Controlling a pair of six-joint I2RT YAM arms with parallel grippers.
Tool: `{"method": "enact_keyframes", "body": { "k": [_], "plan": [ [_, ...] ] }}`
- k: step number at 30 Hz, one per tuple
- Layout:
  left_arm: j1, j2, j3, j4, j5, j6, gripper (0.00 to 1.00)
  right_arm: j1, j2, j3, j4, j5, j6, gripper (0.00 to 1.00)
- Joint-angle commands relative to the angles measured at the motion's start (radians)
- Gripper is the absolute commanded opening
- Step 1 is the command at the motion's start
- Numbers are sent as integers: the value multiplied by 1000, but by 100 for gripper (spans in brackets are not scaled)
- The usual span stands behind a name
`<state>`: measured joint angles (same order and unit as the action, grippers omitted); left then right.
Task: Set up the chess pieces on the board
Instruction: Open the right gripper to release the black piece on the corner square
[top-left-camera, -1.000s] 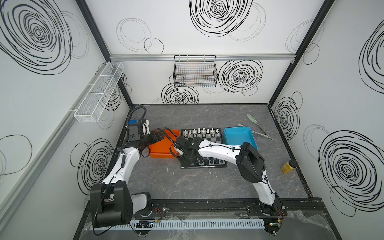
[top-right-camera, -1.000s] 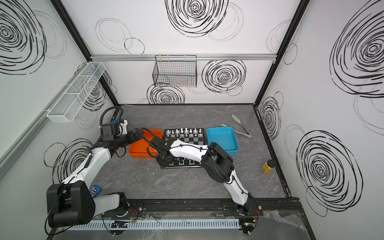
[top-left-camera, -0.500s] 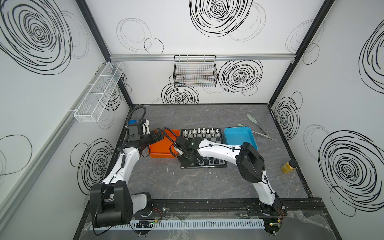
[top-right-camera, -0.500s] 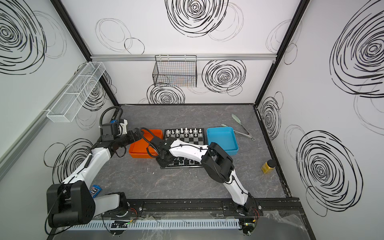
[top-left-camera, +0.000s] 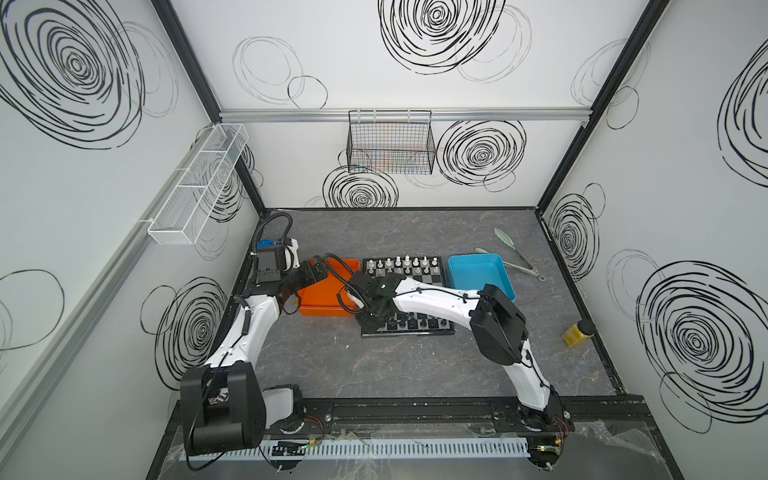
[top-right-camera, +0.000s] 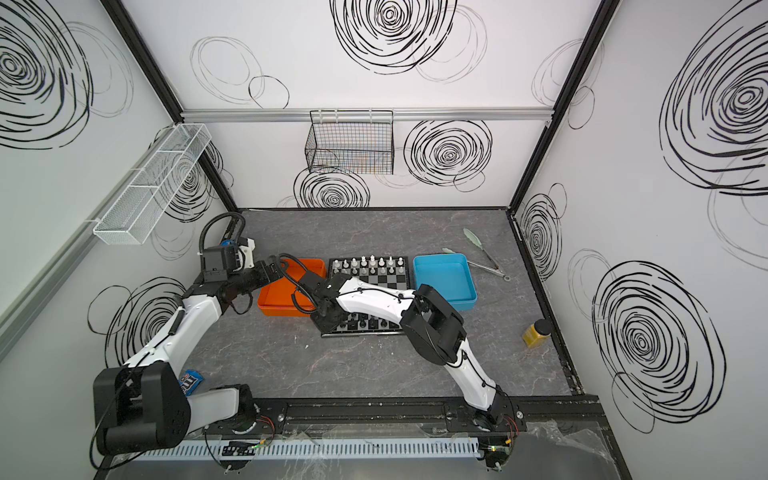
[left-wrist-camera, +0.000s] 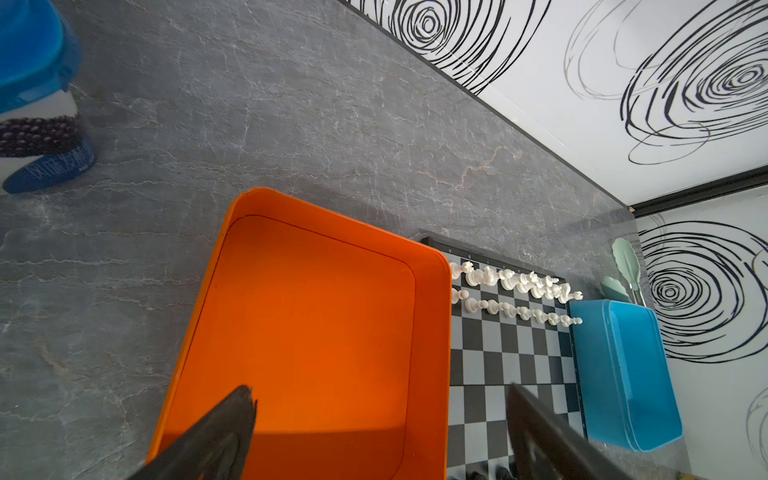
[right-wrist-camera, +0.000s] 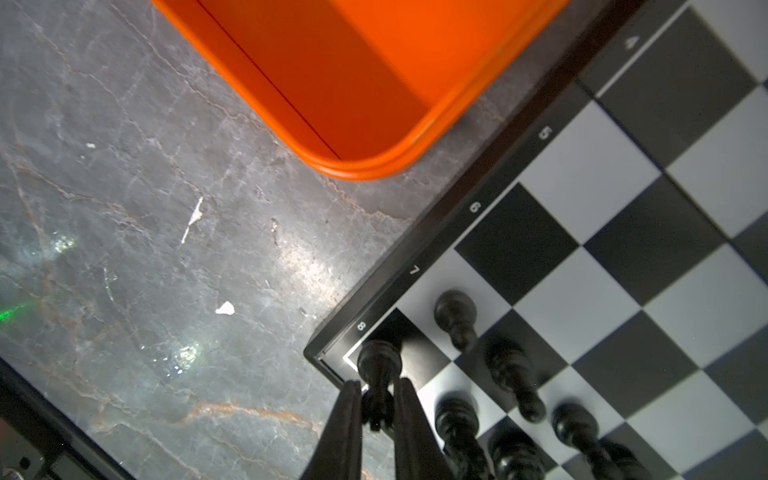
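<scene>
**Top views:** In both top views one board (top-left-camera: 419, 277) lies on the table (top-left-camera: 374, 374) between two trays. The orange tray (top-left-camera: 322, 309) is at its nine o'clock and the blue tray (top-left-camera: 478, 276) at its three o'clock. White pieces (top-left-camera: 398, 262) line the board's twelve o'clock edge and black pieces (top-left-camera: 422, 321) its six o'clock edge, too small here to count. Of the two arms, the right gripper (top-left-camera: 368, 328) is down over the board's seven o'clock corner. The left gripper (top-left-camera: 319, 271) hangs over the orange tray.

**Left wrist view:** The left gripper (left-wrist-camera: 380, 388) holds its jaws wide apart above the orange tray (left-wrist-camera: 432, 332), with nothing between them. Two rows of white pieces (left-wrist-camera: 519, 286) stand along the board's (left-wrist-camera: 519, 353) far edge, well apart from the jaws.

**Right wrist view:** At least six black pieces (right-wrist-camera: 511, 370) show on the board (right-wrist-camera: 623, 232). One black piece (right-wrist-camera: 379, 361) stands over the corner square beside the numeral 8. The jaws of the right gripper (right-wrist-camera: 377, 384) are clamped on its upper part. The orange tray (right-wrist-camera: 374, 83) sits just beside that corner.
</scene>
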<state>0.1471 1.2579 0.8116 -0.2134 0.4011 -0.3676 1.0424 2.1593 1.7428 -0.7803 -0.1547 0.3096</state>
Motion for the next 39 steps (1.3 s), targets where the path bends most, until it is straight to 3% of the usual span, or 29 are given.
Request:
{"method": "enact_keyframes", "body": {
  "k": [1, 18, 39],
  "plan": [
    [15, 6, -10, 35, 13, -6, 97, 5, 23, 38, -57, 47, -9, 16],
    [17, 6, -12, 37, 16, -7, 97, 1, 27, 33, -53, 51, -3, 17],
    [19, 6, -12, 39, 12, -7, 97, -1, -38, 57, -72, 68, 16, 34]
  ]
}}
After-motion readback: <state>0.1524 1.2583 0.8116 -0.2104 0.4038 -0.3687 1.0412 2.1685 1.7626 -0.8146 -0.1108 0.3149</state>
